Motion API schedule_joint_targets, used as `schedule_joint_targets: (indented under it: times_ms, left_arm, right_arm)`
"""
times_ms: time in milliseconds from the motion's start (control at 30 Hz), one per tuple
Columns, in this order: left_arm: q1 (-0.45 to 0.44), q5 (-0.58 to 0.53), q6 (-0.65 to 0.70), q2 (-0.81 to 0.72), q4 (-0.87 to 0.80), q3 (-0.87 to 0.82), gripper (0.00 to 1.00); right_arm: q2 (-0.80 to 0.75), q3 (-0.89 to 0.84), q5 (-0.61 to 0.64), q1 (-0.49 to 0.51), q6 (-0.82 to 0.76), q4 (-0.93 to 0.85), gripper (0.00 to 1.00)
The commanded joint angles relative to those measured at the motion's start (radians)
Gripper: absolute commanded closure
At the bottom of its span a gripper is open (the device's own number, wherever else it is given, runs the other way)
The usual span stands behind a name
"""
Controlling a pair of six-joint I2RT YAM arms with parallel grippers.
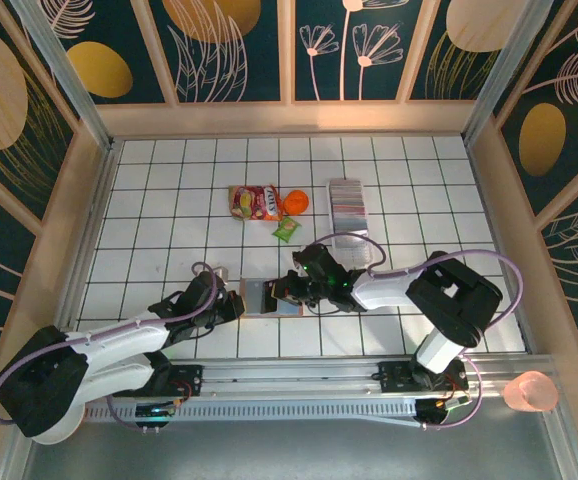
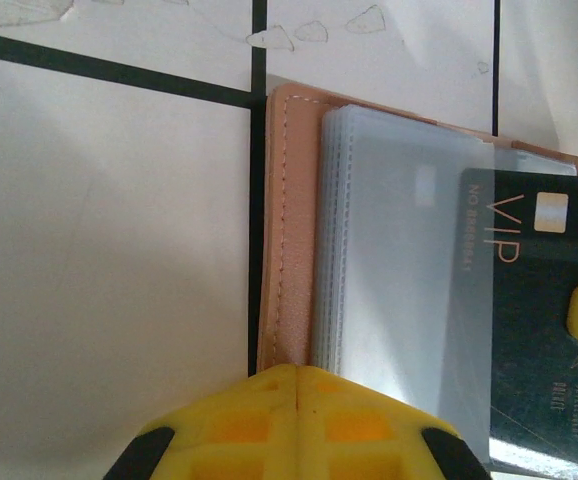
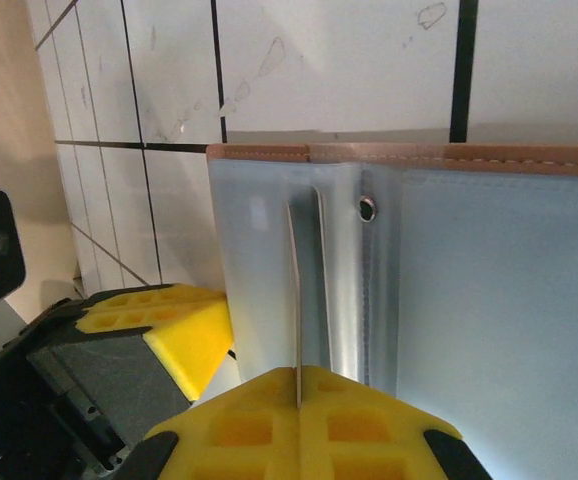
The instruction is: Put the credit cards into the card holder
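The salmon-pink card holder lies open on the tiles between the two grippers. Its stitched edge and clear inner pockets run up the left wrist view. A black credit card marked VIP is partly under a clear pocket. My right gripper is shut on this card, seen edge-on and reaching into the pockets beside the snap. My left gripper is shut, its tips over the holder's near edge. The other credit cards stand as a striped row further back.
A long white tray holds the card row at the back right. Colourful snack packets, an orange item and a green packet lie behind the holder. Wooden walls enclose the tiled table.
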Motion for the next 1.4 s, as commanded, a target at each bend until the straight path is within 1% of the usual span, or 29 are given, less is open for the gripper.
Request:
schedule_joint_targets:
  times_ms: [0,533,967,1200,1367]
  left_arm:
    - [-0.002,0.007,0.016,0.01,-0.002,-0.011,0.96]
    - [0.0,0.007,0.012,0.006,-0.005,-0.014,0.96]
    - [-0.001,0.007,0.014,0.002,-0.006,-0.016,0.97]
    - [-0.001,0.007,0.01,0.0,-0.005,-0.02,0.97]
    - [-0.001,0.008,0.004,-0.002,0.001,-0.025,0.97]
  right_arm:
    - [0.021,-0.019,-0.018,0.008,0.018,0.057,1.0]
    - [0.059,-0.02,-0.022,0.027,0.04,0.116,1.0]
    - [0.055,-0.061,0.032,0.029,0.092,0.155,1.0]
    - [0.056,-0.049,0.04,0.026,0.077,0.131,1.0]
    - [0.053,-0.048,0.081,0.027,0.075,0.101,1.0]
